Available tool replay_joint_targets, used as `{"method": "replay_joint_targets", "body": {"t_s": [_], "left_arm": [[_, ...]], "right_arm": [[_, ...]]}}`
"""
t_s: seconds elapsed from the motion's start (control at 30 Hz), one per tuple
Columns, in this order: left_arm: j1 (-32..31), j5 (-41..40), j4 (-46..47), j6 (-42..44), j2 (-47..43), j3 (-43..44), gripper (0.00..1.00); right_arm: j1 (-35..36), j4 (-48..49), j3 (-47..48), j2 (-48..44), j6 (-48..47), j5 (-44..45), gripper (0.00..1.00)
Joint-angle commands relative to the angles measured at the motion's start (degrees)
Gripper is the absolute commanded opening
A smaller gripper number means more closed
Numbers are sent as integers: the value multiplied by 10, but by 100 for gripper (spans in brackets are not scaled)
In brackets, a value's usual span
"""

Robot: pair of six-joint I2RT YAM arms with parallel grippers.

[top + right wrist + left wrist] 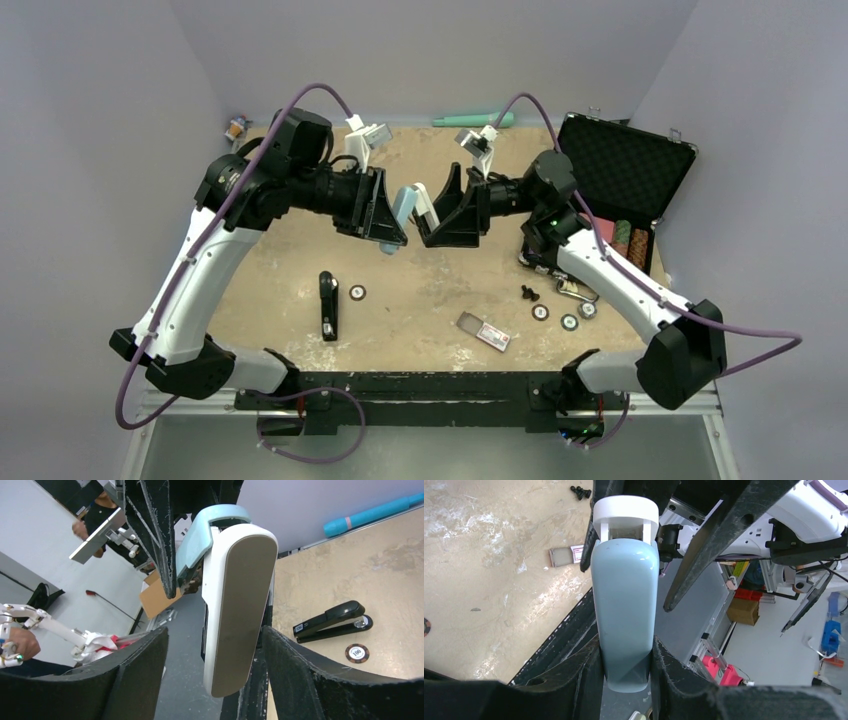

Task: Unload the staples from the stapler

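Note:
My left gripper is shut on the front end of a light blue and white stapler and holds it in the air above the table's middle. In the left wrist view the gripper clamps the blue top arm between both pads. My right gripper is open, its jaws on either side of the stapler's white base; in the right wrist view the gripper has its left finger well clear of the base. A slim black stapler lies closed on the table at the front left, also in the right wrist view.
An open black case with poker chips stands at the back right. Loose chips, black screws and a small clear box lie near the front. A teal roll lies along the back wall.

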Motion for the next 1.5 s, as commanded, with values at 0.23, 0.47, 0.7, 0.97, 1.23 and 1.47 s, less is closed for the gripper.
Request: {"method": "replay_joint_targets", "body": {"t_s": [0.23,0.47,0.7,0.97,1.23,1.47], "left_arm": [[0,16,29,-3,-21,13,0],[1,17,26,3,-26,10,0],[0,-13,8,16,-32,3,13],[1,-61,11,15,-40,-16,85],[1,-109,23,-10,-49,-49,100],[1,-102,132,-87,-71,-165,84]], "right_arm": [[20,25,28,1,5,-14,42],[20,9,22,-4,-3,-13,1],[19,-90,41,-7,-65,5,0],[19,-207,51,-4,-107,60,0],[19,-458,89,2,-192,273,0],[20,-633,142,18,-193,546,0]]}}
